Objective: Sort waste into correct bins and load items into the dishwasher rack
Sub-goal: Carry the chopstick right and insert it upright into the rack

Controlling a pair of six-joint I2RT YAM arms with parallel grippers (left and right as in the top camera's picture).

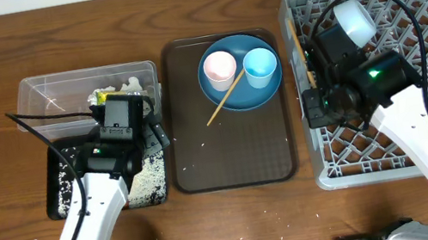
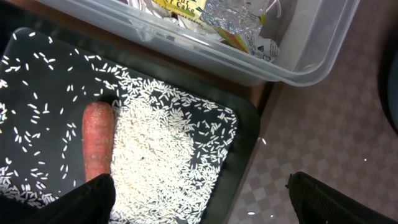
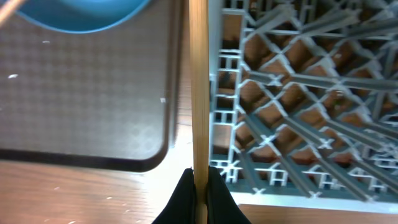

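Chopstick (image 3: 199,93): one thin wooden stick is pinched between the closed fingers of the right gripper (image 3: 199,182) and held lengthwise along the left wall of the grey dishwasher rack (image 3: 298,124), over the gap between the rack and the brown tray (image 1: 203,157). Whether the stick touches the rack wall cannot be told. A second chopstick (image 1: 226,98) is seen lying aslant on the blue plate (image 1: 266,94), its lower end overhanging the plate's rim. The pink cup (image 1: 218,67) and the light-blue cup (image 1: 260,65) stand side by side on that plate, which rests on the brown tray. A white bowl (image 1: 352,20) is noted in the rack, near its back left.

Left side: the left gripper (image 2: 199,205) is spread wide and empty above the right end of the black tray (image 1: 59,185). The carrot (image 2: 97,140) lies in that tray, just beside a heap of rice grains (image 2: 161,149). The yellow-green wrapper (image 2: 186,7) is seen in the clear tub (image 1: 44,92), directly behind the black tray.
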